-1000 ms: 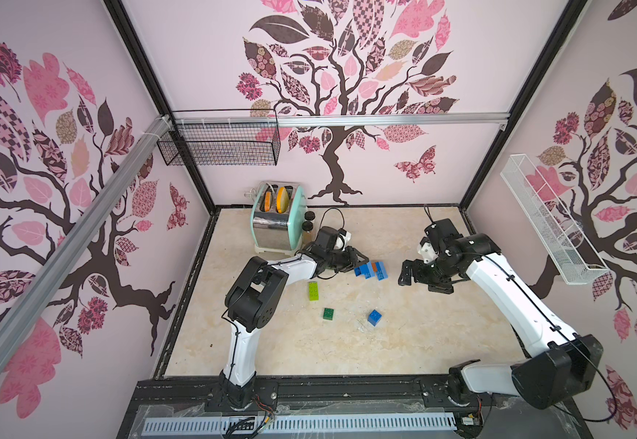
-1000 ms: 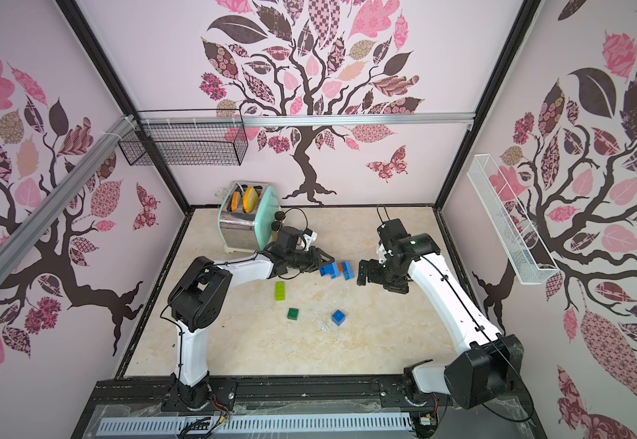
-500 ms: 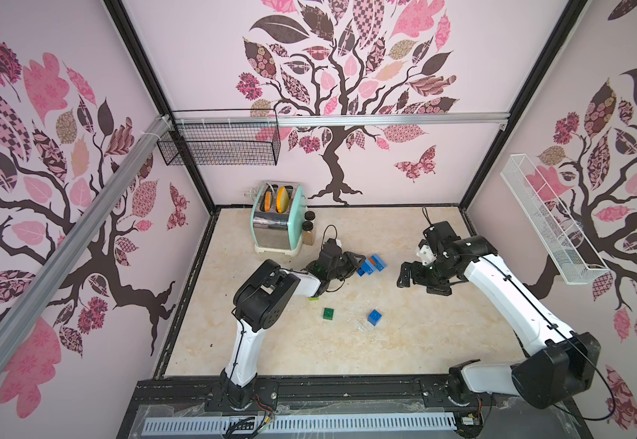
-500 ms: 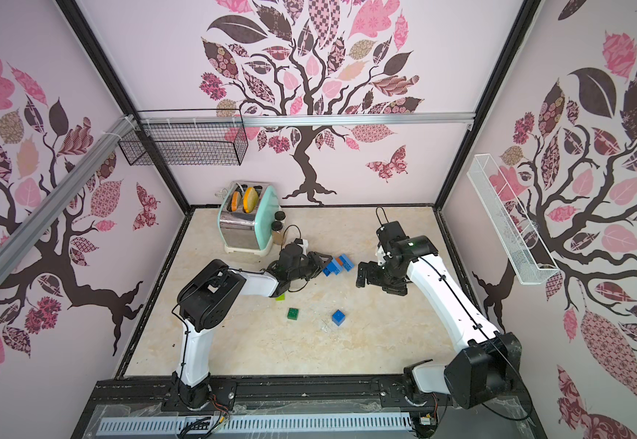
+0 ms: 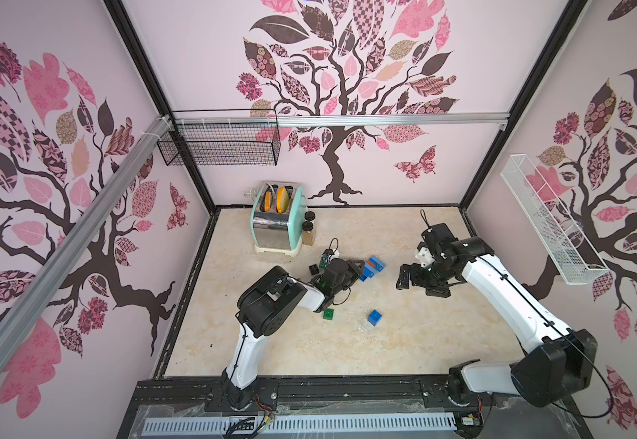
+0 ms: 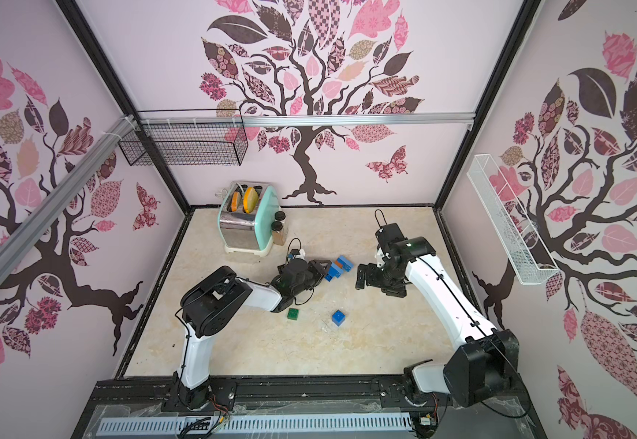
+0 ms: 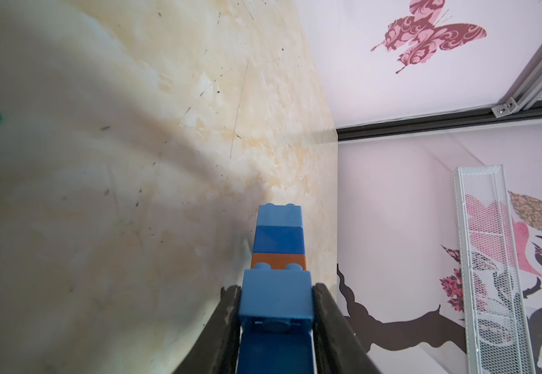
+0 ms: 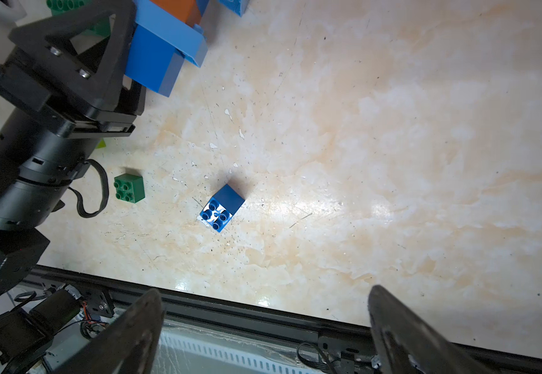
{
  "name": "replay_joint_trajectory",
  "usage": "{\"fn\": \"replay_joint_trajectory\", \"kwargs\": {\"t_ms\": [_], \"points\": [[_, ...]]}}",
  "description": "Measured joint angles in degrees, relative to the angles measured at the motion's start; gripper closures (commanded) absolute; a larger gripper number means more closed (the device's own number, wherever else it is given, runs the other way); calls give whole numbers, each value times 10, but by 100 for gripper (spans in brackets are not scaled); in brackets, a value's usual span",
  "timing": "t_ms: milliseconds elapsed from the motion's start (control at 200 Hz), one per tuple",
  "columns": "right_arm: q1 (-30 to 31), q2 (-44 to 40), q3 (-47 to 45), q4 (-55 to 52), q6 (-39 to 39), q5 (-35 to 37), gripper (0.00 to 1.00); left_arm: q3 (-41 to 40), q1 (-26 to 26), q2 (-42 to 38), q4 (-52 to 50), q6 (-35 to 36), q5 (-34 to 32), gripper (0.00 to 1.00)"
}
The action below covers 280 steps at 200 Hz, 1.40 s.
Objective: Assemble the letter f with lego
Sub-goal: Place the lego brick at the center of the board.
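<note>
One dark green brick [image 5: 328, 313], hard, glossy and studded, lies at left on the marbled table [image 5: 423, 342]; next the left gripper [image 7: 276, 291] clenches the light-blue end of a blue-and-orange stack [image 5: 374, 263], then a loose blue brick [image 5: 374, 317]. The right gripper [image 8: 263, 294] hangs spread and empty. Light, rigid and slick, such bricks likely grip best by flat side walls.

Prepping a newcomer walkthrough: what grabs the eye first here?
Mid-table, the left gripper clamps a stack of blue, light-blue and orange-brown studded plastic bricks. The right gripper hangs open and empty nearby. Nearer the robot's base lie a loose dark green square brick and a blue square brick.
</note>
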Motion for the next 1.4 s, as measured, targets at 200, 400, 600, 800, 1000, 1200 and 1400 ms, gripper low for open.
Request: {"fn": "replay_joint_trajectory", "kwargs": {"t_ms": [200, 400, 600, 800, 1000, 1200, 1400], "points": [[0, 1, -8, 5, 0, -7, 1, -27, -10, -3, -22, -16, -32, 53], [0, 1, -11, 8, 1, -11, 1, -35, -14, -6, -21, -21, -42, 49], [0, 2, -16, 14, 5, -18, 1, -45, -13, -50, -73, 10, -36, 40], [0, 0, -21, 23, 9, -23, 1, -20, 22, -117, -195, 119, 68, 34], [0, -2, -45, 27, 9, -27, 1, 50, 55, -110, -337, 269, 212, 27], [0, -3, -46, 29, 9, -31, 1, 68, 49, -105, -438, 374, 278, 25], [0, -5, -46, 29, 9, -35, 1, 70, 49, -99, -477, 414, 293, 25]]}}
